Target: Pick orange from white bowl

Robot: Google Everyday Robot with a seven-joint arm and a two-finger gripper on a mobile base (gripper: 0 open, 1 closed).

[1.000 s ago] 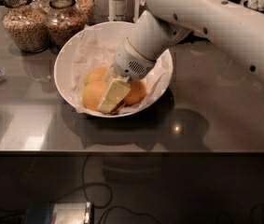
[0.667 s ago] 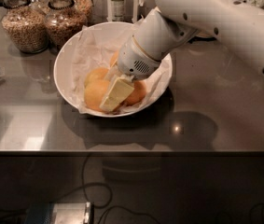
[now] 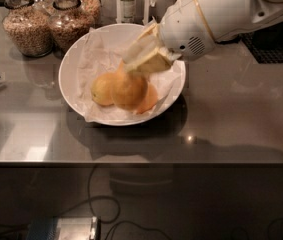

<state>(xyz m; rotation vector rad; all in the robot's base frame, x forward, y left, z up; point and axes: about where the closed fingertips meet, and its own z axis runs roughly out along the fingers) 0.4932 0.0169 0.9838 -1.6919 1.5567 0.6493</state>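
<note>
A large, wide, shallow round white bowl (image 3: 69, 59), lined with crumpled white paper (image 3: 95, 54), is seen standing on a grey, glossy countertop (image 3: 231, 119). Three fruits are gathered in the middle of the bowl: a round orange (image 3: 129, 91) in front, a smaller yellowish round fruit (image 3: 101, 89) touching it on the left, and a deeper orange fruit (image 3: 150, 100) partly hidden behind it on the right.

The cream-coloured two-finger gripper (image 3: 133, 64) is held over the bowl, tilted down to the left from the thick white robot arm (image 3: 231, 9) that reaches in from the upper right. Its tip is placed just above the top of the round orange, touching it or very nearly so. The gripper is closed; whether it is pinching the fruit cannot be told.

Behind the bowl on the left, two glass jars filled with brown grain (image 3: 28, 28) (image 3: 68, 26) are set side by side, and a clear glass bottle (image 3: 127, 1) is seen at the back. A black grid mat (image 3: 276, 51) lies on the counter to the right. Dark cables (image 3: 101, 204) are visible beneath the counter's front edge
</note>
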